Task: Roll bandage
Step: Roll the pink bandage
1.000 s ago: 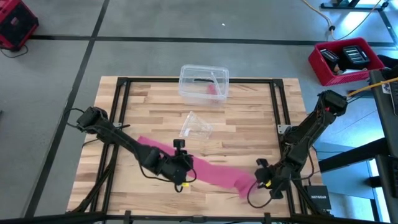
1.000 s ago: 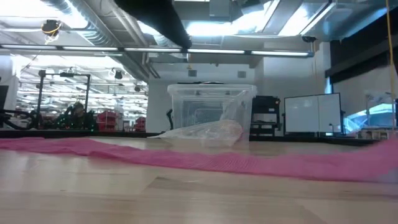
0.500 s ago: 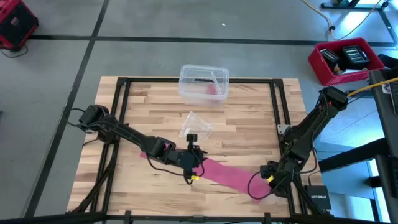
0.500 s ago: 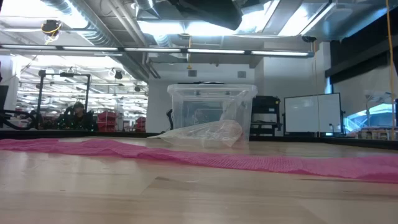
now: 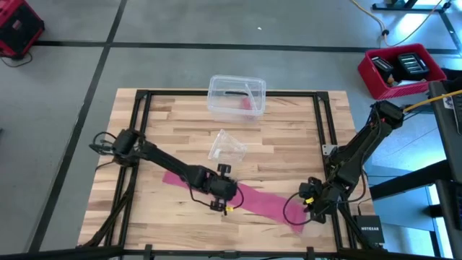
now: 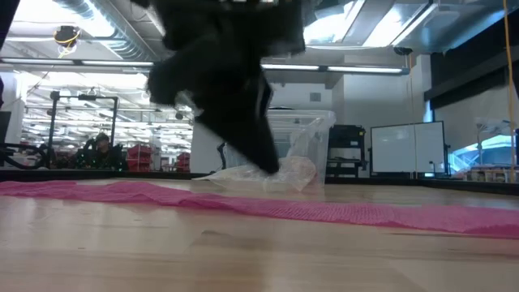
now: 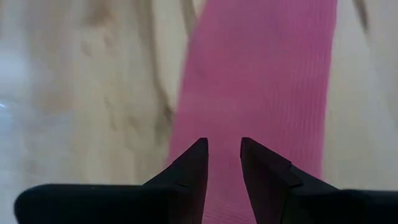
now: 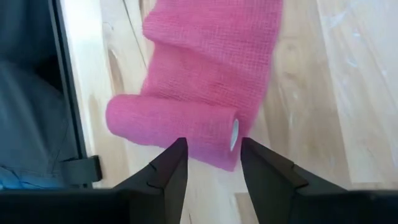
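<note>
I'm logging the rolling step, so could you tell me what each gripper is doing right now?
Left gripper: fingers open a narrow gap above the flat bandage, holding nothing.
Right gripper: fingers open, just short of the bandage's rolled end, holding nothing.

**Front strip blocked, back corners free**

You have bare table (image 5: 289, 137) on the far left and far right. The clear plastic box (image 5: 237, 95) stands at the far middle, the clear wrapper (image 5: 228, 145) just nearer. The bandage (image 5: 249, 200) lies across the near half, with both arms over it, left gripper (image 5: 225, 196) mid-strip, right gripper (image 5: 309, 205) at its right end.
</note>
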